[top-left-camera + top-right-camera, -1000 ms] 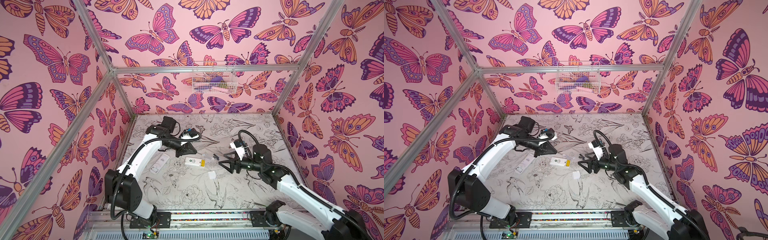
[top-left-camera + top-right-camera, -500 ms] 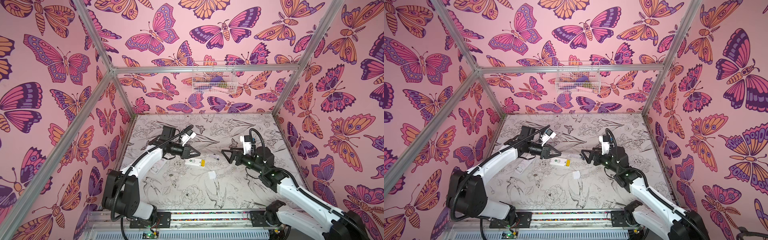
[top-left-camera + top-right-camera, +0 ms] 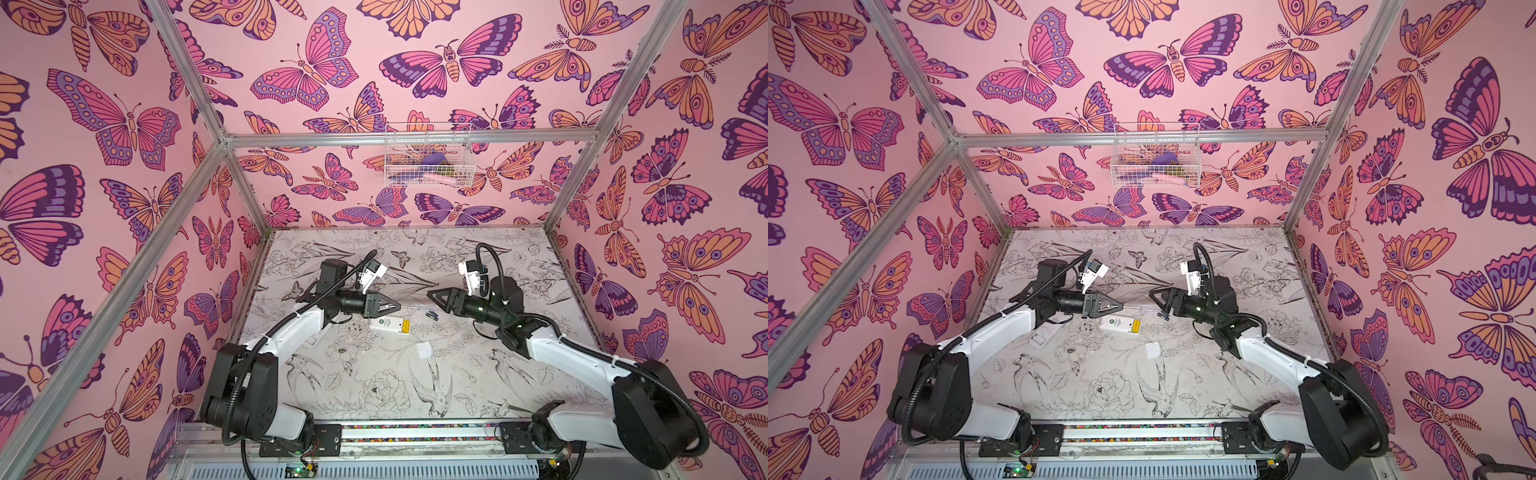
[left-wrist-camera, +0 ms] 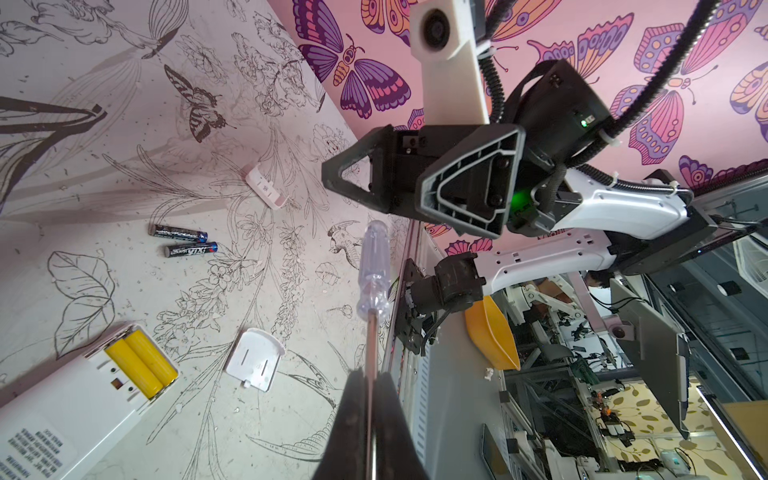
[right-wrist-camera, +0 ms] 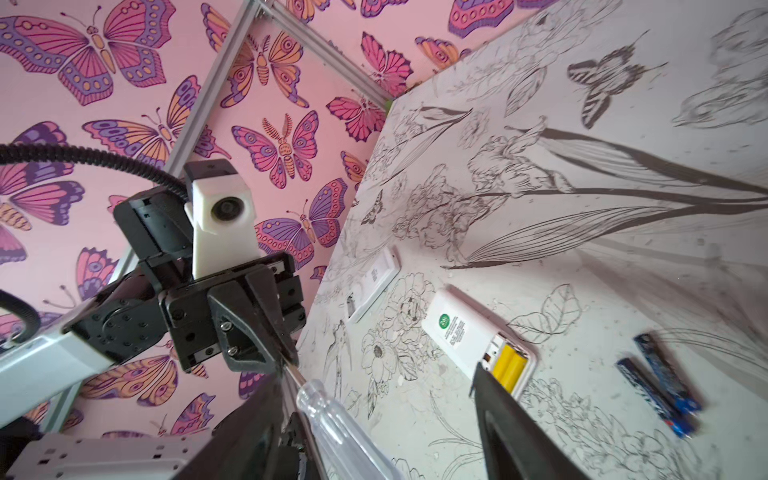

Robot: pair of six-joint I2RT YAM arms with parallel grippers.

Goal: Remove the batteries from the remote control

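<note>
The white remote control (image 3: 384, 323) lies cover-off at mid table, with two yellow batteries (image 3: 405, 327) (image 4: 141, 368) (image 5: 509, 370) in its open bay. Two black batteries (image 3: 432, 316) (image 4: 183, 235) (image 5: 660, 382) lie loose on the table beside it. My left gripper (image 3: 397, 306) (image 4: 370, 378) is shut on the metal shaft of a screwdriver (image 4: 374, 266), held level above the remote. Its clear handle (image 5: 332, 415) reaches between the open jaws of my right gripper (image 3: 432, 296) (image 5: 374, 382), close to one finger and apart from the other.
A white cover plate (image 3: 424, 350) (image 4: 255, 365) lies in front of the remote, another (image 4: 266, 191) farther off. A second white remote (image 3: 1044, 336) (image 5: 374, 286) lies under the left arm. A wire basket (image 3: 428, 156) hangs on the back wall.
Both grippers have come together over the remote. The left one now holds the screwdriver level, and the right gripper's jaws have come around the handle and narrowed.
</note>
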